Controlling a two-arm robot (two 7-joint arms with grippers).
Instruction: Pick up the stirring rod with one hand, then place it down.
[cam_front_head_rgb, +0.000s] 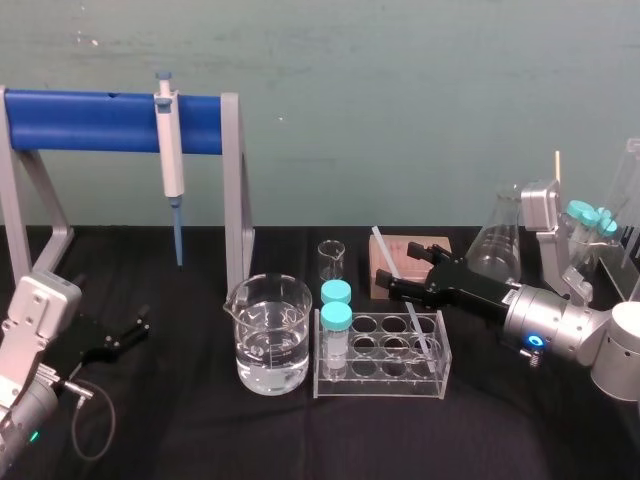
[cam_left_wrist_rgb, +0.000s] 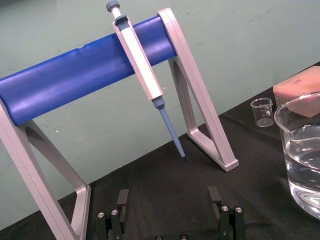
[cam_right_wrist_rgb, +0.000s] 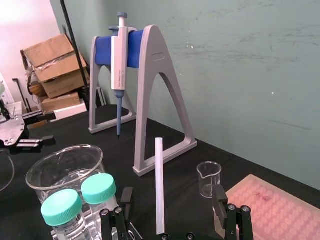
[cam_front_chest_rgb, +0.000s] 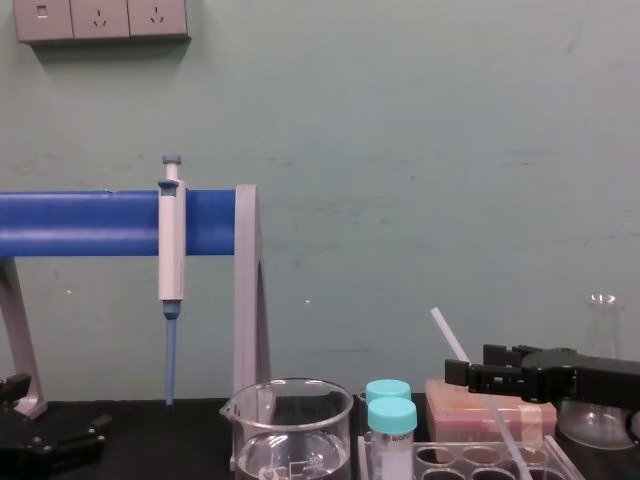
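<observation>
The right tool (cam_front_head_rgb: 403, 268), jaws wide, flanks the tilted stirring rod (cam_right_wrist_rgb: 159, 185) standing in the rack (cam_front_head_rgb: 380, 388); the left tool (cam_front_head_rgb: 140, 328), also spread, sits low at left.

Moderate, even light, seemingly from overhead. Small glints mark the beaker (cam_front_head_rgb: 270, 335); left of it, the black cloth (cam_front_head_rgb: 180, 420) swallows shadows.

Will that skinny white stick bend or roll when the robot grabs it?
Probably stays stiff: the stick looks dead straight while leaning in the rack. It looks smooth and round, so it may slip in the right tool and roll if laid flat.
</observation>
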